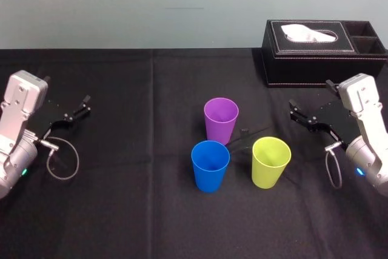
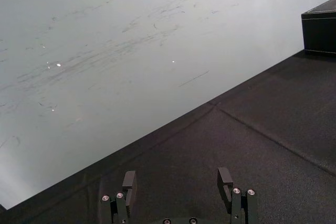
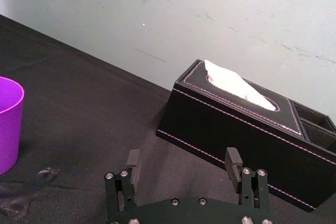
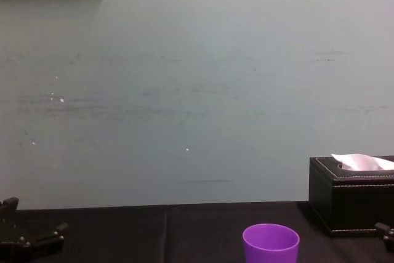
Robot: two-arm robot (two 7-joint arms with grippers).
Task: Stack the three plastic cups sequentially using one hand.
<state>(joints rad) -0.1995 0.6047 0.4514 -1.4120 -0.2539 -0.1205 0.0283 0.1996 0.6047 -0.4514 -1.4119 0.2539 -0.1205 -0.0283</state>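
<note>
Three cups stand upright and apart near the table's middle: the purple cup (image 1: 220,119) farthest back, the blue cup (image 1: 210,165) in front of it, the yellow-green cup (image 1: 271,162) to the blue one's right. The purple cup also shows in the chest view (image 4: 271,243) and the right wrist view (image 3: 8,124). My right gripper (image 1: 294,110) hovers to the right of the cups, open and empty, its fingers (image 3: 133,161) pointing towards the tissue box. My left gripper (image 1: 82,106) is parked far to the left, open (image 2: 177,182), holding nothing.
A black tissue box (image 1: 321,50) with a white tissue stands at the back right, behind the right gripper. A shiny strip of tape (image 1: 247,134) lies on the black cloth between the purple and yellow-green cups. A pale wall closes off the table's far edge.
</note>
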